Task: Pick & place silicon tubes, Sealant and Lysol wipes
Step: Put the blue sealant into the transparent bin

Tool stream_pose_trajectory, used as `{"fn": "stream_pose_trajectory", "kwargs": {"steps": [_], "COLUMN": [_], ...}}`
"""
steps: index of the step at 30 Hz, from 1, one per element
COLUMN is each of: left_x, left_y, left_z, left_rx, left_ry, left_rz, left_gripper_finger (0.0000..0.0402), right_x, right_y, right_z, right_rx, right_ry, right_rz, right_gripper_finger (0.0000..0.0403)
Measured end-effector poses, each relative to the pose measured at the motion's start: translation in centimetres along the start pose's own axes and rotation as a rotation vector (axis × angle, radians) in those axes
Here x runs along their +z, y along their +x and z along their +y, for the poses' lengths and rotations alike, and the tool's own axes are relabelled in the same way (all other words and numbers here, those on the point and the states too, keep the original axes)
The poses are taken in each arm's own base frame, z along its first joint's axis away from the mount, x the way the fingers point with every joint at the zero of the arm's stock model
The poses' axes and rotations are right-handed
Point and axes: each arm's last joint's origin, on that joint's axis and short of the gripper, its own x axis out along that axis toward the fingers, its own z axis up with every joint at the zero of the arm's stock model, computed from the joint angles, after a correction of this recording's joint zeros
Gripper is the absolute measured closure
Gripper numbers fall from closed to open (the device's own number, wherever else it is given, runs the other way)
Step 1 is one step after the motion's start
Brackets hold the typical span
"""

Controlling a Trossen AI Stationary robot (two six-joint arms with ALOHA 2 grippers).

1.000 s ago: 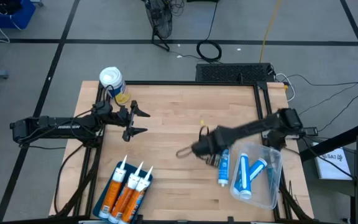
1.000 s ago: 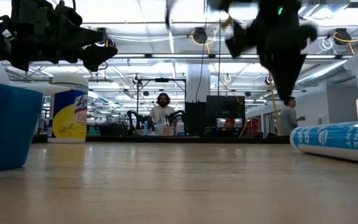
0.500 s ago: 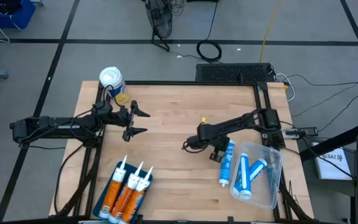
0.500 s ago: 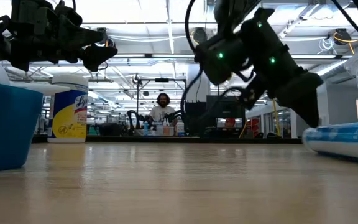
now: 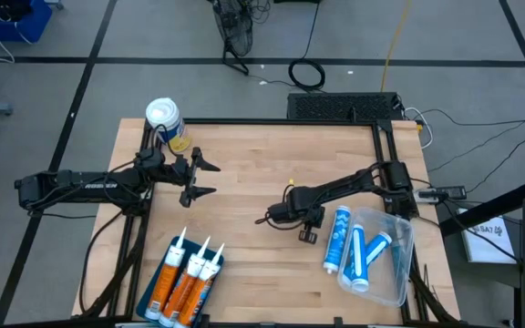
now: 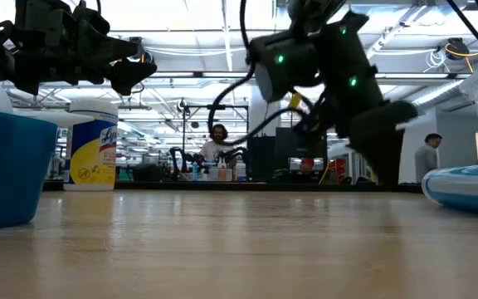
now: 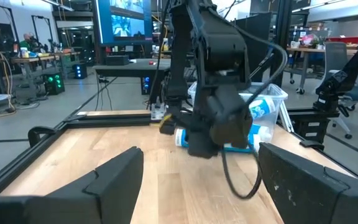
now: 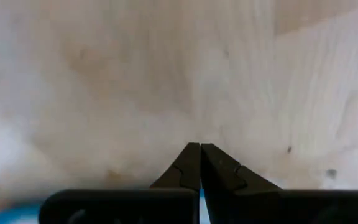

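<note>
Beyond the far edge of our wooden table [image 5: 262,173] we look into a long lab of benches, screens and cables. Our right gripper [image 5: 267,219] hangs low over the middle of the board with its fingers pressed together and nothing between them. Our left gripper [image 5: 203,178] waits at the far left with its fingers spread apart, empty. Just beyond it the Lysol wipes [image 5: 163,119] stand upright at the far left corner.

We judge the step in hand to be fetching the loose blue tube [image 5: 334,239], which lies just right of our right gripper and just left of the clear bin [image 5: 399,273]. To do it well, we should part the fingers first, come down across the tube's body rather than along it, and close near its middle so it does not tip when lifted.

That clear bin at the near right holds more blue tubes [image 5: 365,255]. At the near left, three orange sealant cartridges [image 5: 186,282] lie side by side in a blue bin [image 6: 2,166].
</note>
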Motion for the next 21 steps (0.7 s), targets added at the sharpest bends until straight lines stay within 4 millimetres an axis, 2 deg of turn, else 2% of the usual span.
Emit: {"fn": "stream_pose_trajectory", "kwargs": {"steps": [6, 9, 12, 15, 21], "left_x": [0.0, 0.0, 0.0, 0.0, 0.0], "left_y": [0.0, 0.0, 0.0, 0.0, 0.0], "left_z": [0.0, 0.0, 0.0, 0.0, 0.0], "left_rx": [0.0, 0.0, 0.001, 0.0, 0.001], "left_ry": [0.0, 0.0, 0.0, 0.0, 0.0], "left_rz": [0.0, 0.0, 0.0, 0.0, 0.0], "left_gripper_finger": [0.0091, 0.0091, 0.0091, 0.0091, 0.0091], "right_x": [-3.0, -4.7, -5.8, -6.4, -7.5], "right_y": [-3.1, -4.6, -5.4, -5.4, -3.8], "right_z": [-0.4, 0.2, 1.2, 3.4, 10.1], "right_rx": [0.178, 0.269, 0.286, 0.291, 0.306], "right_ry": [-0.002, -0.031, -0.021, -0.08, -0.256], "right_rz": [0.055, 0.051, 0.008, -0.051, -0.204], "right_gripper_finger": [0.0403, 0.0403, 0.0403, 0.0403, 0.0403]}}
